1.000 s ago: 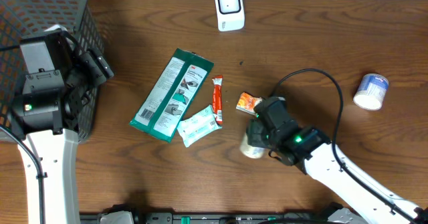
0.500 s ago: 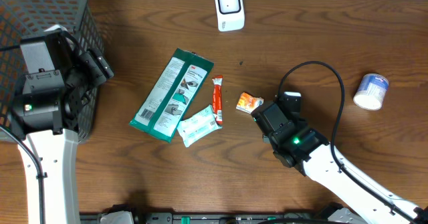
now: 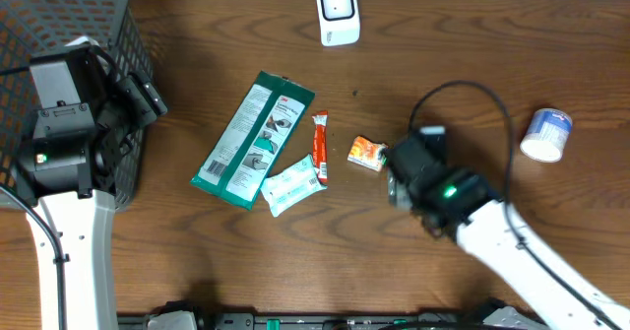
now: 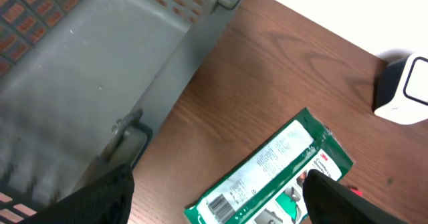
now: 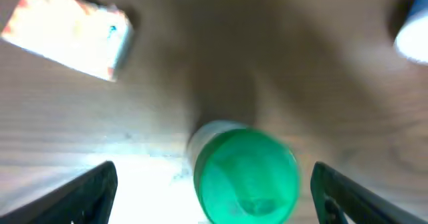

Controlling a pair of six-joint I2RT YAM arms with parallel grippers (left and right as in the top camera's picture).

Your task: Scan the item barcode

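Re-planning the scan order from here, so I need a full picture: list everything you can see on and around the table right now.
scanner: 1, white, far edge, centre
basket: 1, grey mesh, far left
pouch: 1, green, left of centre
packet: 1, white and blue, at the pouch's near end
stick sachet: 1, red-orange, right of the pouch
small box: 1, orange, centre
tub: 1, white and blue, far right
container: 1, green cap, between the right fingers, just released
table: 1, brown wood
left gripper: 1, black, open, beside the basket
right gripper: 1, black, open, over the container
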